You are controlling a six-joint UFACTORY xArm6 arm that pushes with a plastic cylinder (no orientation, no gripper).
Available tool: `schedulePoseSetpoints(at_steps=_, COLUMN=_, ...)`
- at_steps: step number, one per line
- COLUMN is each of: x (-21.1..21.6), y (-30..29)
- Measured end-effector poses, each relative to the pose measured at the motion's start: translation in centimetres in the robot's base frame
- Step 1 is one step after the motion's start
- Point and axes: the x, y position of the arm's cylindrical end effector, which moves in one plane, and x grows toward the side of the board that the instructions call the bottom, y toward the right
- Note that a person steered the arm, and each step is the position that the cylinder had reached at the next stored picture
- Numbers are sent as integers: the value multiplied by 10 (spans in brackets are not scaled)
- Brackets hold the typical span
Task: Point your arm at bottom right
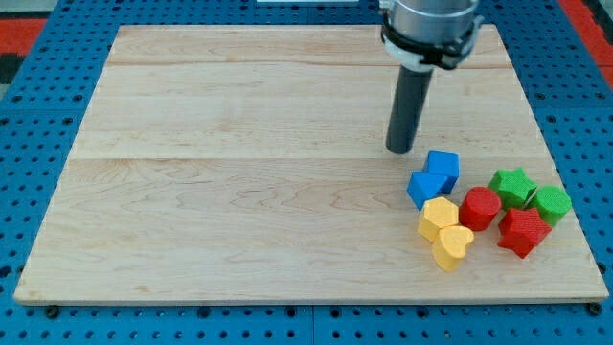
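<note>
My tip (399, 149) rests on the wooden board (239, 172), right of centre. It stands just above and to the left of a cluster of blocks at the lower right. Nearest are two blue blocks: a cube (442, 167) and a wedge-like one (425, 188). Below them lie a yellow hexagonal block (440, 217) and a yellow heart (452, 246). To the right are a red cylinder (480, 207), a red star-like block (523, 231), a green star (512, 185) and a green rounded block (552, 204). The tip touches none of them.
The board lies on a blue perforated base (38, 115) that surrounds it. The arm's grey body (428, 24) hangs over the board's top edge at the right.
</note>
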Motion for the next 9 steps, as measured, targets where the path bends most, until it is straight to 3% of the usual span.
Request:
schedulePoseSetpoints(at_steps=1, x=21, y=9)
schedulePoseSetpoints(at_steps=2, x=4, y=-22)
schedulePoseSetpoints(at_steps=3, x=-61, y=-21)
schedulePoseSetpoints(at_steps=4, x=-115, y=42)
schedulePoseSetpoints(at_steps=5, x=-113, y=137)
schedulePoseSetpoints(at_steps=6, x=-85, y=204)
schedulePoseSetpoints(at_steps=7, x=-13, y=224)
schedulePoseSetpoints(at_steps=9, x=39, y=233)
